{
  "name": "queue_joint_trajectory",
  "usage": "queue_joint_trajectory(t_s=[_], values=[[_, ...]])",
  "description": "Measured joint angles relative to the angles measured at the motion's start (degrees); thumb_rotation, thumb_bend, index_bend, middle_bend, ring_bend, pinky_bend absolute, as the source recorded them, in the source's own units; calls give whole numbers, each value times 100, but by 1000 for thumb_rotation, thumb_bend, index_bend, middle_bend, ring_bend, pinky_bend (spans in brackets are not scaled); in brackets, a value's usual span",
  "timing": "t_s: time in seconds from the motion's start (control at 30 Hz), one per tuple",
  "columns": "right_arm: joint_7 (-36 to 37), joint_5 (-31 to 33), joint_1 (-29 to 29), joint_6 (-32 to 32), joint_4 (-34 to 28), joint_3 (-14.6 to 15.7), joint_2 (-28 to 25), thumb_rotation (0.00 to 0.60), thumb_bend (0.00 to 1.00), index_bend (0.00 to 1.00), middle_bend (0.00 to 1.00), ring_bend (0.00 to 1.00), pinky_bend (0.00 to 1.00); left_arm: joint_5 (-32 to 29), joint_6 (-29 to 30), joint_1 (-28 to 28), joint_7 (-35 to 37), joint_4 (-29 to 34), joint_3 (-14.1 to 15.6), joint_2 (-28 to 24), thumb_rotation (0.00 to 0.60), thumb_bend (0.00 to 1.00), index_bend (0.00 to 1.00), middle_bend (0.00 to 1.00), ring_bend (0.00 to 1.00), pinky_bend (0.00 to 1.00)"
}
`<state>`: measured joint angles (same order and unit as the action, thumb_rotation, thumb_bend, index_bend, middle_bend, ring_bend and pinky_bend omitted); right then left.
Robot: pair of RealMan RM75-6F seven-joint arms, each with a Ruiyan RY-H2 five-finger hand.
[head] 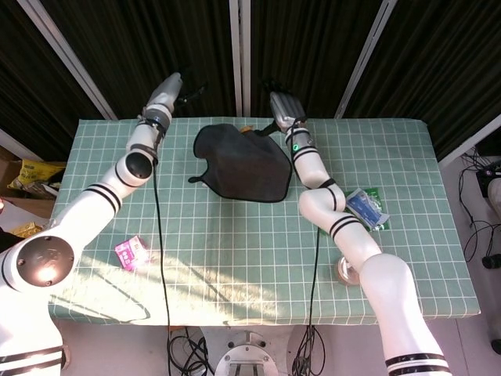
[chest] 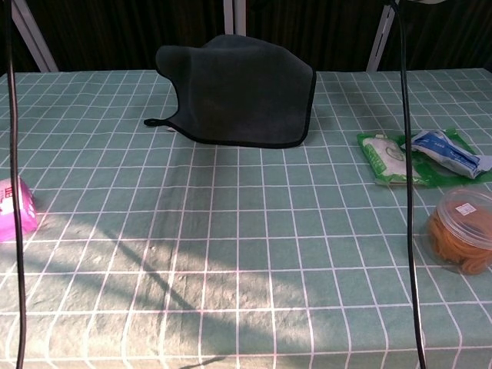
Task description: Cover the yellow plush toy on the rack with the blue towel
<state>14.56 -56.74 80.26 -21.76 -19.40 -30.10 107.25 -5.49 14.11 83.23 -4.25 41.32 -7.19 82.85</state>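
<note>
- Head view: the blue towel (head: 243, 163), which reads almost black here, lies draped in a mound at the far middle of the counter (head: 235, 251). A small orange-yellow sliver at its far edge is probably the yellow plush toy (head: 246, 129). The rack beneath cannot be made out.
- Head view: the left hand (head: 171, 86) is raised beyond the counter's far edge, well apart from the towel. Its fingers seem to have hold of nothing, but how far they are spread is too small to tell.
- Head view: the right hand (head: 285, 105) is lifted just past the towel's far right corner, fingers loosely apart and pointing away, nothing between them.
- Head view: a pink packet (head: 131, 251) lies near the left front, a green pack (head: 362, 205) on the right, and a round tub (head: 350, 272) nearer the front.
- Chest view: the towel (chest: 238, 88) humps over whatever it covers, its near hem resting on the cloth. No toy shows from this side, and neither hand is in frame.
- Step, as I judge it: the drape looks done and both hands are clear of it.
- Next move calls for drawing the arms home without snagging the cloth; if that sliver is the toy, a light tug at the far edge would hide it.
</note>
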Motion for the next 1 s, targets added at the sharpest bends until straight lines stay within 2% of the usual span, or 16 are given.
queue_joint_trajectory(t_s=[0.13, 0.27, 0.37, 0.47, 0.57, 0.63, 0.67, 0.73, 0.8, 0.87, 1.0], values=[[201, -275, -349, -401, -657, 147, -336, 600, 73, 0, 0, 0, 0, -57, 245, 90, 41, 888, 155, -390, 51, 230, 0, 0, 50, 120], [242, -564, -865, -977, -1760, 341, -861, 600, 78, 0, 0, 0, 0, 188, 740, 84, 105, 1752, 106, -726, 68, 293, 0, 0, 42, 124], [111, -777, -1382, -1521, -2887, 541, -1400, 600, 78, 0, 0, 0, 0, 829, 1288, -85, 190, 2517, -40, -971, 135, 335, 0, 0, 42, 127], [-203, -994, -2041, -2204, -4205, 817, -2046, 600, 79, 0, 0, 0, 0, 1907, 2056, -427, 244, 3372, -96, -1197, 205, 333, 0, 3, 43, 128], [-735, -1242, -2906, -3128, -5529, 1217, -2734, 600, 79, 0, 0, 0, 0, 3335, 3027, -901, 160, 4178, 27, -1393, 250, 299, 0, 16, 43, 128], [-1101, -1395, -3504, -3752, -6189, 1517, -3109, 600, 79, 0, 0, 0, 0, 4430, 3844, -1313, -41, 4682, 230, -1497, 283, 278, 0, 28, 43, 128], [-1334, -1499, -3916, -4159, -6533, 1747, -3330, 600, 80, 0, 0, 0, 0, 5059, 4374, -1594, -236, 4937, 398, -1534, 318, 273, 2, 33, 43, 128], [-1632, -1674, -4525, -4730, -6895, 2116, -3599, 600, 82, 0, 0, 0, 0, 5954, 5214, -2087, -628, 5276, 709, -1559, 375, 270, 4, 35, 43, 128], [-1820, -1906, -5184, -5328, -7097, 2536, -3794, 600, 86, 0, 0, 0, 0, 6820, 6168, -2791, -1143, 5610, 1120, -1550, 401, 267, 4, 35, 43, 128], [-1851, -2117, -5770, -5841, -7125, 2901, -3864, 600, 86, 0, 0, 0, 0, 7365, 6869, -3457, -1500, 5813, 1453, -1512, 403, 265, 4, 35, 43, 128], [-1730, -2378, -6648, -6568, -6876, 3357, -3778, 600, 88, 0, 0, 0, 0, 8130, 8095, -4946, -1882, 5941, 2076, -1307, 406, 262, 4, 35, 43, 128]])
